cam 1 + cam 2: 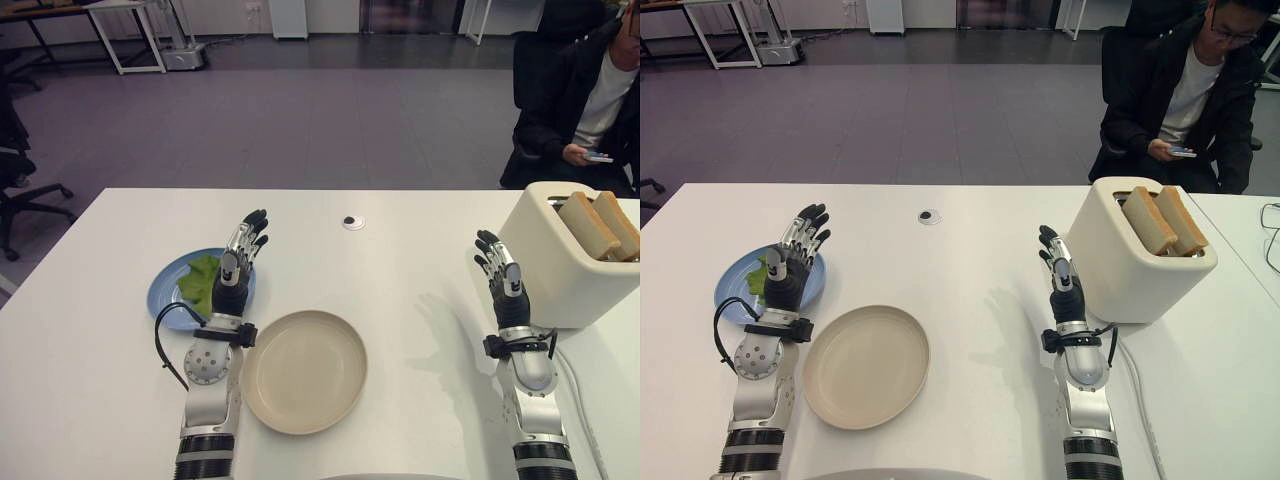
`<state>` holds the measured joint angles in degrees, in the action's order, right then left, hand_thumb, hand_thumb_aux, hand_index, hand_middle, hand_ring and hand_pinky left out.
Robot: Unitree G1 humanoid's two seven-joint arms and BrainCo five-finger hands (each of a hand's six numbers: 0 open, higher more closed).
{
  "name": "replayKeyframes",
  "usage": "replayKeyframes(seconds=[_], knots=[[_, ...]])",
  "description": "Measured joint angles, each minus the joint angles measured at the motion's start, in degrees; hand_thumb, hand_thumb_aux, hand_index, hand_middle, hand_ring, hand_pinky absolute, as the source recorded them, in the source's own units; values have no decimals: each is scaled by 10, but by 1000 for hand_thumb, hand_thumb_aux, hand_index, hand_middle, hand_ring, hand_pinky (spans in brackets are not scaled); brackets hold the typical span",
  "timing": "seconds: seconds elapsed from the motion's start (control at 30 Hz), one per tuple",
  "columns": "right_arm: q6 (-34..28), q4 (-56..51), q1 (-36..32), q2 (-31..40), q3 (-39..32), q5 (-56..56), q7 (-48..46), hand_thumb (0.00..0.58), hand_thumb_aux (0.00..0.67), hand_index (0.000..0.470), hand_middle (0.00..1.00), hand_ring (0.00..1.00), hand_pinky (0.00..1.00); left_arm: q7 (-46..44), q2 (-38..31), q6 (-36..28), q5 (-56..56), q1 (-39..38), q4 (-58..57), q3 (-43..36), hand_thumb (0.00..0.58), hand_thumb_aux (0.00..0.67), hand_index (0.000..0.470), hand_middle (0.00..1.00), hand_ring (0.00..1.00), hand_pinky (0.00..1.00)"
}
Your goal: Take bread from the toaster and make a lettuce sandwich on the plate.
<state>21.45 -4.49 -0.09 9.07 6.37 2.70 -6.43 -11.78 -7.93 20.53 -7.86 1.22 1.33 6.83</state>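
On the table (400, 350), the toaster (1140, 270) stands at the right, with two slices of bread (1150, 222) side by side in its slots. The right hand (503, 285) is just left of the toaster. The plate (866, 366) lies near, left of centre. Farther and to its left sits a dish (165, 285) holding lettuce (203, 280). The left hand (238, 262) appears to be over the dish's right rim. A small round thing (353, 222) lies far, mid-table.
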Motion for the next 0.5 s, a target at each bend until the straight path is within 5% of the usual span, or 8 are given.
replayKeyframes(seconds=[0.5], knots=[[11, -28, -17, 9, 7, -10, 5, 0, 0, 0, 0, 0, 0, 8, 4, 21, 7, 15, -25, -1, 0, 0, 0, 0, 0, 0]])
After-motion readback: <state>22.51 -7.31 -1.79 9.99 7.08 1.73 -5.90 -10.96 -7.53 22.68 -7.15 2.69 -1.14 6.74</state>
